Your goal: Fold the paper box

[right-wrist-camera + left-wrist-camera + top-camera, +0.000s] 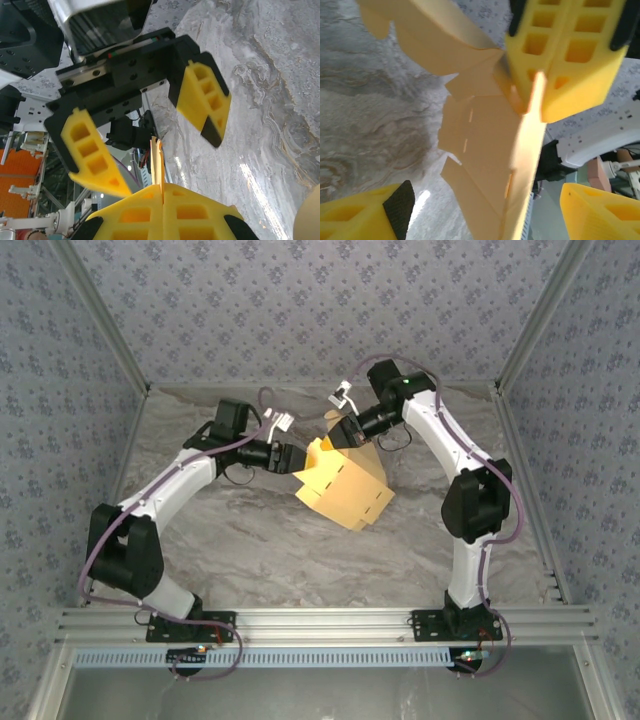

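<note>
Tan cardboard box [345, 485] hangs half-folded over the table [250, 540], pinched at its upper edge by the right gripper [347, 430], jaws closed; left gripper [297, 457] gapes wide, holding nothing, straddling the box's edge; closing off the crease could crumple a panel or tug the box from that pinch.

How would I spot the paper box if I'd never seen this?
Find the marbled grey table where two white arms meet. The paper box hangs between them, pinched by the right gripper. It is thin tan cardboard with notched edges, paler than the yellow fingers.
</note>
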